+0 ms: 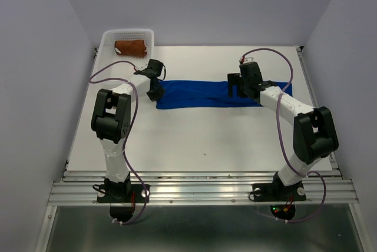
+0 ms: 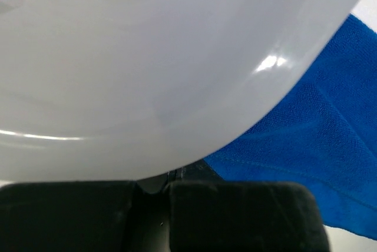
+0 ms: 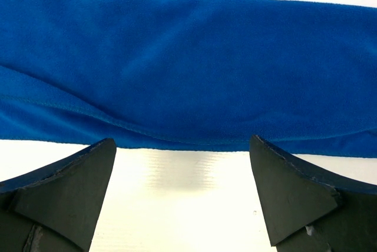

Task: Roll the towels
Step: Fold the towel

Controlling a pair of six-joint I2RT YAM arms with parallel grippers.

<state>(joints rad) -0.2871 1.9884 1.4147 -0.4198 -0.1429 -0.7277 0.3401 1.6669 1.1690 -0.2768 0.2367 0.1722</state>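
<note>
While left jaws clench at blue towel (image 1: 197, 94) end, right jaws gape; white basket (image 1: 126, 31) holds brown towel (image 1: 130, 47)

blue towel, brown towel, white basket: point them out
blue towel (image 1: 200, 94), top external view, middle of cloth
brown towel (image 1: 130, 47), top external view, middle of bundle
white basket (image 1: 126, 32), top external view, far rim

Readable text, labels, brands, numbers, signs: none in the top, left wrist or right wrist view.
</note>
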